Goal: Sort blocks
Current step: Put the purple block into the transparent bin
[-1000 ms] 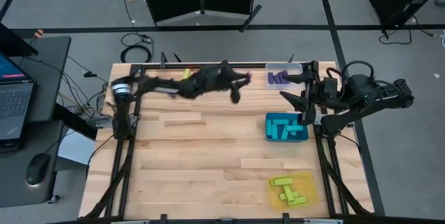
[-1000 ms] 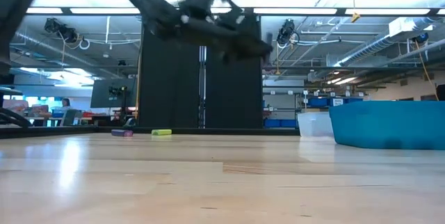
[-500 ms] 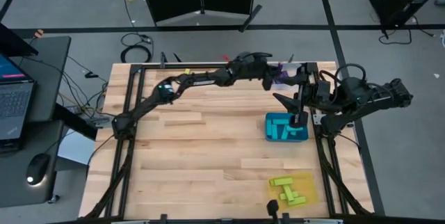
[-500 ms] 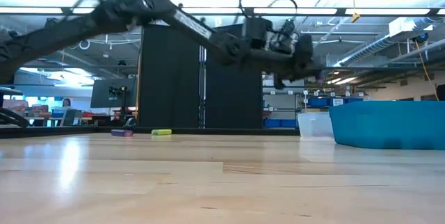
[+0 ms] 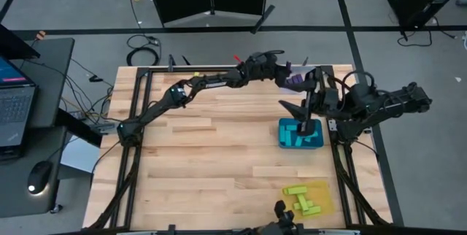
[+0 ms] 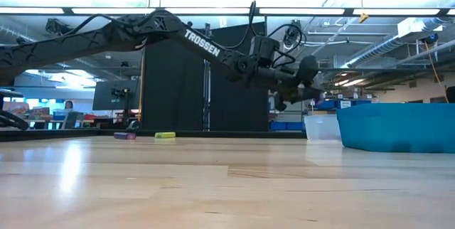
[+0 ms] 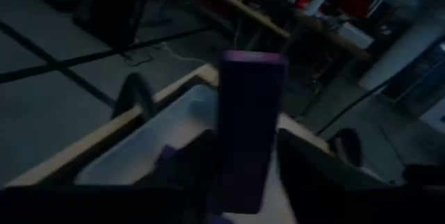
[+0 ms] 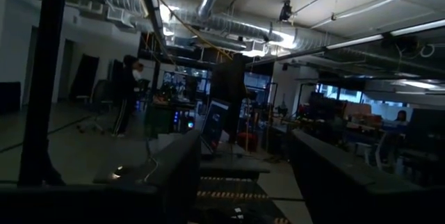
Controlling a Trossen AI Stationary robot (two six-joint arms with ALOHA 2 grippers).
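My left gripper [image 5: 286, 74] reaches level over the clear tray [image 7: 132, 147] at the table's far right corner, with a dark purple block [image 7: 247, 126] between its fingers. Other purple blocks [image 5: 295, 83] lie in that tray. My right gripper [image 8: 243, 140] is open, with nothing between its fingers, and is raised beside the teal tray [image 5: 319, 141], which holds cyan blocks [image 5: 295, 134]. Yellow-green blocks [image 5: 303, 200] lie in the yellow tray [image 5: 325, 191]. A purple block [image 6: 124, 136] and a yellow-green block [image 6: 165, 135] lie on the table's far left. My left gripper has the purple block's lower end [image 7: 236, 186] between its two fingers [image 7: 188, 165], which lie along the block's long sides. The block sticks out forward past the fingertips, clear of the tray below. The gripper comes level from the table's left.
In the low view the teal tray's wall [image 6: 398, 126] rises at the right, with the clear tray [image 6: 321, 126] beyond it. A dark object [image 5: 281, 217] stands at the table's near edge. Bare wood [image 5: 211, 155] spreads across the middle and left. People stand in the room behind.
My left arm has stretched out from the far middle of the table toward the far right corner, sinking a little and rolling, and now holds the purple block over the clear tray. My right gripper has crept slightly toward the table's left.
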